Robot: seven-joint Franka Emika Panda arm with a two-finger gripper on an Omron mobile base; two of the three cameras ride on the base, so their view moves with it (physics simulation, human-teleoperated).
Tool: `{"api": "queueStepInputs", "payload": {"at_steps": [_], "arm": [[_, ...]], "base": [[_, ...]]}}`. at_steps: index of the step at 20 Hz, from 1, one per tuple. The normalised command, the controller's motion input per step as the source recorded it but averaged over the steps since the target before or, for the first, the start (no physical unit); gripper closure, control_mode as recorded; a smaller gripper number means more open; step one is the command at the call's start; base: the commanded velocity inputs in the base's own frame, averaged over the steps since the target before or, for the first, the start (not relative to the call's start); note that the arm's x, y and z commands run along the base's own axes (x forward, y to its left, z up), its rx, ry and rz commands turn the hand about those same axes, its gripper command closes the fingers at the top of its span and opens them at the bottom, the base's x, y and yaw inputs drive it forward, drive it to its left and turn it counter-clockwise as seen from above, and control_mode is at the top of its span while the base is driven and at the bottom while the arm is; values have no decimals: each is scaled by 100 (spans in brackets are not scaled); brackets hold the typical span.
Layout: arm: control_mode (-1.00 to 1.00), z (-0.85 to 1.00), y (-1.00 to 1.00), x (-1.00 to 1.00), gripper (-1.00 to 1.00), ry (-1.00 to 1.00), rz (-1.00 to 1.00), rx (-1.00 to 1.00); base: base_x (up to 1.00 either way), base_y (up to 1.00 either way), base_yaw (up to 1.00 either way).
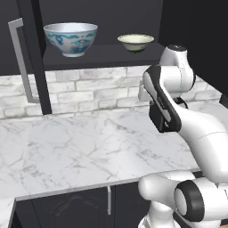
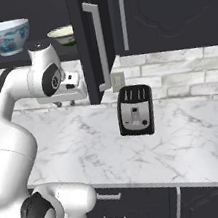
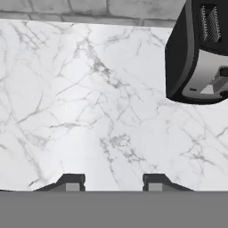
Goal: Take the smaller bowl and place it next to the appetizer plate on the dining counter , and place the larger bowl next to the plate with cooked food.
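Claw point(image 3: 111, 182) sits part open, holding nothing, pointing down at the counter point(image 1: 67, 147). The smaller bowl point(image 1: 136, 42) is up on the shelf point(image 1: 107, 55) beside the larger bowl point(image 1: 71, 38), so I'd lift, level out and pinch its flared rim.

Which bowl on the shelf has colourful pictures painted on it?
The larger bowl, on the shelf's left. It is deep and white with blue, red and green painting; the smaller bowl is plain greenish.

Left base view: we look from behind the arm's left, forward and down at the marble worktop point(image 1: 80, 147). Right base view: from its right, over that same worktop and brick wall point(image 2: 176, 76). Hand view: close above the worktop, facing down, toaster point(image 3: 200, 53) at its edge.
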Motion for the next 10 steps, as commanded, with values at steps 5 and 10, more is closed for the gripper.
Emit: {"api": "queueStepInputs", "payload": {"at_steps": [5,10], "arm": [[-100,21,0,-8,-100,-4,7,3],[-100,53,-3,-35,-100,-33,2,9]], "base": [[0,0,0],[0,0,0]]}}
